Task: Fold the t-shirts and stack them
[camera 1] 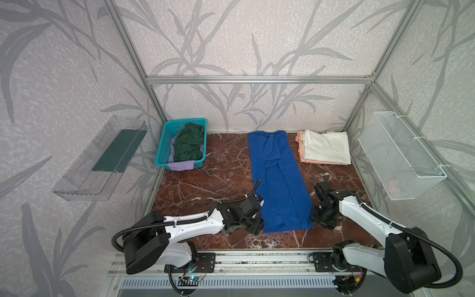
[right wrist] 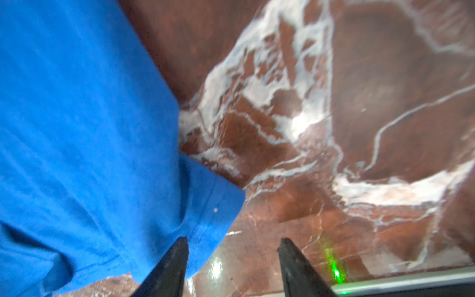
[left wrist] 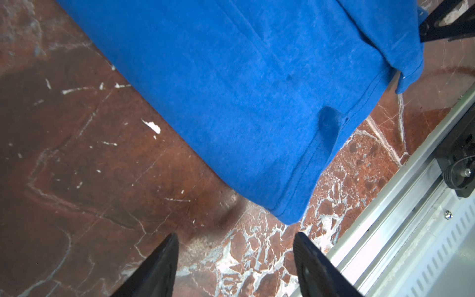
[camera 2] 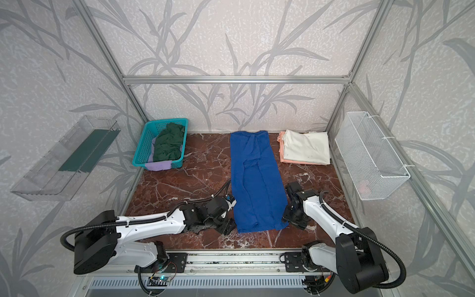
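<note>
A royal blue t-shirt (camera 1: 277, 180) (camera 2: 257, 180) lies flat in a long narrow strip down the middle of the marble table. My left gripper (camera 1: 258, 225) (left wrist: 235, 235) is open at the near left hem corner, over bare marble just short of the blue cloth (left wrist: 244, 90). Open too, my right gripper (camera 1: 314, 218) (right wrist: 232, 240) sits at the near right hem corner (right wrist: 205, 205), one finger over the cloth and one over marble. A cream-white t-shirt (camera 1: 326, 149) lies folded on a peach one (camera 1: 308, 160) at the back right.
A teal basket (camera 1: 164, 144) at the back left holds a dark green t-shirt (camera 1: 190, 144) and a lavender one (camera 1: 180, 165). A clear shelf (camera 1: 100, 159) hangs on the left wall and a wire basket (camera 1: 401, 154) on the right. A metal rail (camera 1: 257, 259) runs along the front.
</note>
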### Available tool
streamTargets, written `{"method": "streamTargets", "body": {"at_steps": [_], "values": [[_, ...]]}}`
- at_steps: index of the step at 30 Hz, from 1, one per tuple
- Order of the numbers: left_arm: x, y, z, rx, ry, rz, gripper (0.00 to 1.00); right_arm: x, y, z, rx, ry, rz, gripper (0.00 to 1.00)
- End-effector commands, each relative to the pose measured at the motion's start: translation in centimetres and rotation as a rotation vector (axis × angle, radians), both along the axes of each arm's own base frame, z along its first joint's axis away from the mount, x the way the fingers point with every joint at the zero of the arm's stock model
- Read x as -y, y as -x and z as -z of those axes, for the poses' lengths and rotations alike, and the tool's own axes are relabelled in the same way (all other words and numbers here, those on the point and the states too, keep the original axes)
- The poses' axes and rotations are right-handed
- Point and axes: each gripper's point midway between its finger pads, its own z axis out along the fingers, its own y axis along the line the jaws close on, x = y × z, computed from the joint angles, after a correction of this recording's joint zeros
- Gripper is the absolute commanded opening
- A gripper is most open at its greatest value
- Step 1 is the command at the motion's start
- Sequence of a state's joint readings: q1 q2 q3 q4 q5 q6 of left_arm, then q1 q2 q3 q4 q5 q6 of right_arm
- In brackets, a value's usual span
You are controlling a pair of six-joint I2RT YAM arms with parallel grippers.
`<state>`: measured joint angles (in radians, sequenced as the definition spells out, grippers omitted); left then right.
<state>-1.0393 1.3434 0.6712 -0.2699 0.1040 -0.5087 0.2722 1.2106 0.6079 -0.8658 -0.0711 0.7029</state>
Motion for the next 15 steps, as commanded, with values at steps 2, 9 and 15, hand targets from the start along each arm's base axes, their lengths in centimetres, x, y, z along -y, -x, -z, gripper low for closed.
{"method": "streamTargets", "body": {"at_steps": [2,9,15], "values": [[1.0,-0.3,-0.2,-0.011,0.000,0.004,0.70,1.1,-0.3,0.7,0.006,0.074,0.025,0.58],[1.4,0.0,0.3,-0.043,-0.020,0.014,0.70,0.9,-0.7,2.0,-0.008,0.071,0.003,0.55],[2.0,0.0,0.9,-0.105,-0.085,0.008,0.64,0.4,-0.8,2.6,0.005,0.047,-0.019,0.37]]}}
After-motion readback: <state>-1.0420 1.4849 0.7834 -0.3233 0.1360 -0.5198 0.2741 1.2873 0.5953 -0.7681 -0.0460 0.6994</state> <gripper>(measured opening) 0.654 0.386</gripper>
